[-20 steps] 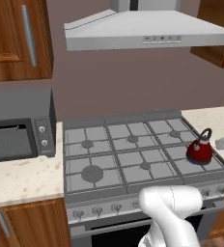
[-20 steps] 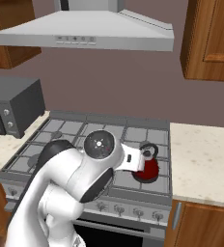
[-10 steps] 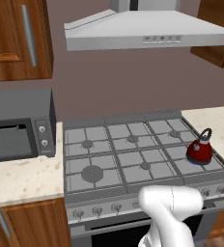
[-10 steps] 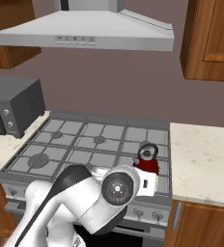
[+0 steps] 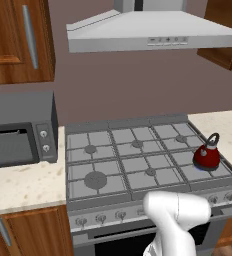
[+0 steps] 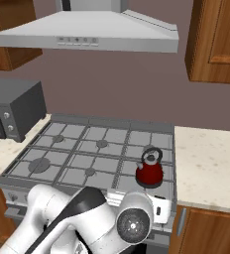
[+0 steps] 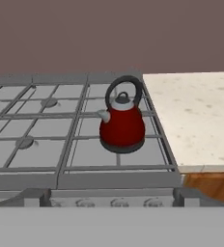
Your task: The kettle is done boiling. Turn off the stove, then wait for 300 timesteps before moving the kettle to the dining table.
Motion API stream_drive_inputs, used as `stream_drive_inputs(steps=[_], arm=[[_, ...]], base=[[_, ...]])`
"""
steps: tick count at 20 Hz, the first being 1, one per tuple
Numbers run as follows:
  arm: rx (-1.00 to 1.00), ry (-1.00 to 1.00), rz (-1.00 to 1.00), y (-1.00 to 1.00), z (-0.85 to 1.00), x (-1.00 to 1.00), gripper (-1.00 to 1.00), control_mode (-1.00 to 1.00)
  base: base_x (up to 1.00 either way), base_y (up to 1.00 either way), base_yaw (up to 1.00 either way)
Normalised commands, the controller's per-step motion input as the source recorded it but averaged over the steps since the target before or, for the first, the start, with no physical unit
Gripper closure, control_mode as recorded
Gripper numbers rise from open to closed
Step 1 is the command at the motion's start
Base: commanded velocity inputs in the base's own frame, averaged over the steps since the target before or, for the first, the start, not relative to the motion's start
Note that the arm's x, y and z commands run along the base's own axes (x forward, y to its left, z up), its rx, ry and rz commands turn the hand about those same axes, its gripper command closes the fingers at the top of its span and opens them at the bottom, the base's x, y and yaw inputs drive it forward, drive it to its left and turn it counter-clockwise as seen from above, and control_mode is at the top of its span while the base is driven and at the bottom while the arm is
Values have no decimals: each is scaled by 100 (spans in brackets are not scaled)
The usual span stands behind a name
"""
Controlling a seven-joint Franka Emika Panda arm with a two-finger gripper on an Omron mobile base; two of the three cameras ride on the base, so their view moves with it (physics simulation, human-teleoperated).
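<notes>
A: Where is the kettle?
B: The stove [image 5: 138,165] carries the red kettle [image 5: 207,157] upright on its front right burner, near the beige counter [image 6: 211,168].
A: And the gripper?
B: I cannot tell if it is released or clenched.

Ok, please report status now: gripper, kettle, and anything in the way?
Gripper state cannot be told. Kettle upright on the stove, front burner nearest the beige counter. Nothing stands between hand camera and kettle.
</notes>
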Motion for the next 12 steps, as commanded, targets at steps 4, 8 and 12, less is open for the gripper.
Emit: stream_drive_inputs(steps=[4, 8, 12], arm=[[-7, 0, 0, -8, -38, 0, -100, -100], [-6, -6, 0, -10, -35, -12, -100, -100], [-4, -13, 0, -9, -29, -24, -100, -100]], base=[[0, 0, 0], [0, 0, 0], [0, 0, 0]])
